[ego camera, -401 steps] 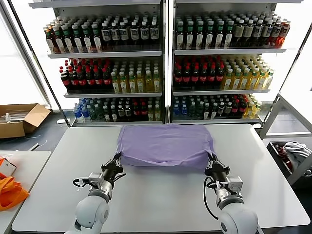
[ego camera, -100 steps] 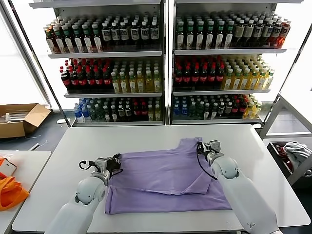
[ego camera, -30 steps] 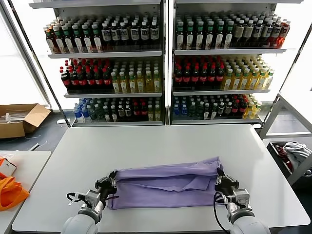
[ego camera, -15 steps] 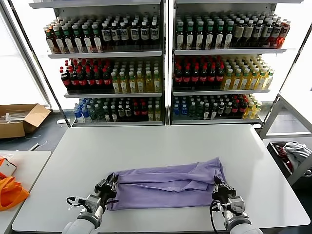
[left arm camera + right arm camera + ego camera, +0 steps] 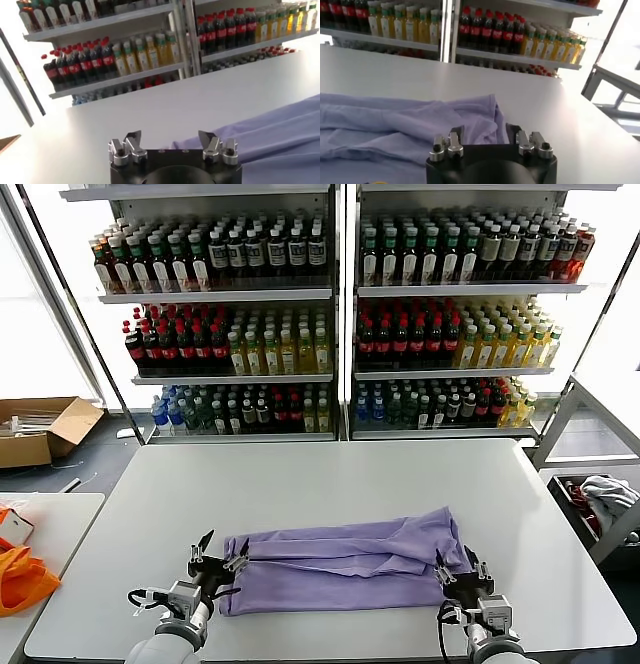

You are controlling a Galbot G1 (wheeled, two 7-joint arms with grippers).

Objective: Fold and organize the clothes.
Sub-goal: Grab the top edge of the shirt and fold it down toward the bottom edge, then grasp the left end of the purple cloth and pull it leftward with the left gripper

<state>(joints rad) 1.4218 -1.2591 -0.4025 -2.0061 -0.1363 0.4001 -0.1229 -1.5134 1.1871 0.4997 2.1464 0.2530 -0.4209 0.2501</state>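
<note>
The lavender T-shirt (image 5: 340, 569) lies folded into a long band across the front of the white table (image 5: 330, 474). My left gripper (image 5: 218, 552) is open at the band's left end, with nothing between its fingers. In the left wrist view (image 5: 170, 141) the shirt's edge (image 5: 270, 132) lies just beyond one finger. My right gripper (image 5: 459, 569) is open at the band's right end. In the right wrist view (image 5: 485, 134) the shirt's bunched corner (image 5: 470, 117) lies on the table just ahead of the open jaws, not gripped.
Shelves of bottles (image 5: 330, 314) stand behind the table. A cardboard box (image 5: 40, 429) sits on the floor at far left. Bright orange fabric (image 5: 20, 579) lies on a side table at left. A cart with cloth (image 5: 600, 494) stands at right.
Both grippers carried the shirt's far edge toward the table's front, folding it into a band. They have now opened and let go, and the shirt rests on the table.
</note>
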